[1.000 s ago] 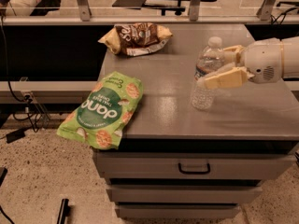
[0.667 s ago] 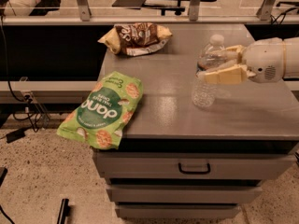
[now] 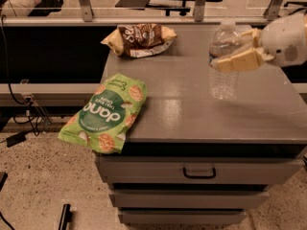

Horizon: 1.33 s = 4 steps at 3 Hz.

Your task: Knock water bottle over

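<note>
The water bottle (image 3: 223, 83) is clear ribbed plastic with a white cap. It stands upright and looks blurred at the back right of the grey cabinet top (image 3: 192, 114). My gripper (image 3: 228, 50) reaches in from the right edge. Its cream fingers (image 3: 238, 61) sit on either side of the bottle's upper middle. The near finger crosses the front of the bottle and hides the label band. The other finger shows behind the bottle's shoulder. The bottle's base looks at or just above the surface.
A green cookie bag (image 3: 106, 113) lies on the front left corner and overhangs the edge. A brown and yellow chip bag (image 3: 140, 39) lies at the back left. Drawers (image 3: 199, 172) are below the top. A railing and chairs stand behind.
The gripper and the bottle between its fingers have moved together up and to the right in the view, away from the front edge. The bottle stays upright. The bags have not moved.
</note>
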Available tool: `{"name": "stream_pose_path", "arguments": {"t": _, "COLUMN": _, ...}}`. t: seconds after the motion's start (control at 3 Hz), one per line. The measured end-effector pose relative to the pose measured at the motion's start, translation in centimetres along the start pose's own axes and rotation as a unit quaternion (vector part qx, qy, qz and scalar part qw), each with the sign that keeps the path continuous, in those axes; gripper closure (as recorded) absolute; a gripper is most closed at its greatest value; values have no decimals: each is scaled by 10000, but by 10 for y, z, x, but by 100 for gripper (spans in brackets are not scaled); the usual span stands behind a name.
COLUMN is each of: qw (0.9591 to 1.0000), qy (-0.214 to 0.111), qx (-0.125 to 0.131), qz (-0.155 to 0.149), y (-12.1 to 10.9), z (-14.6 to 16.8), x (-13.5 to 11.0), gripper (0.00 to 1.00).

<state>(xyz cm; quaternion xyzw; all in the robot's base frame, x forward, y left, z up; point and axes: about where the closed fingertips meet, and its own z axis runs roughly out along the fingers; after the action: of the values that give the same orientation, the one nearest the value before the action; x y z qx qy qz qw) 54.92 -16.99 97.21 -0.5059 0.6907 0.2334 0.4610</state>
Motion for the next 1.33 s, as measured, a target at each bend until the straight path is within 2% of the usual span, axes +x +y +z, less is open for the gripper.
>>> {"name": "stream_pose_path", "arguments": {"t": 0.33, "qw": 9914, "qy": 1293, "qx": 40, "qz": -211, "y": 9, "z": -14, "x": -19, "gripper": 100}}
{"name": "stream_pose_path", "arguments": {"t": 0.67, "qw": 9673, "qy": 2453, "qx": -393, "qz": -515, "y": 21, "z": 1, "x": -7, "gripper": 100}}
{"name": "stream_pose_path", "arguments": {"t": 1.0, "qw": 9286, "qy": 3493, "qx": -848, "qz": -920, "y": 22, "z": 38, "x": 22, "gripper": 100}}
{"name": "stream_pose_path", "arguments": {"t": 1.33, "qw": 8844, "qy": 4417, "qx": -921, "qz": -1193, "y": 13, "z": 57, "x": 59, "gripper": 100}}
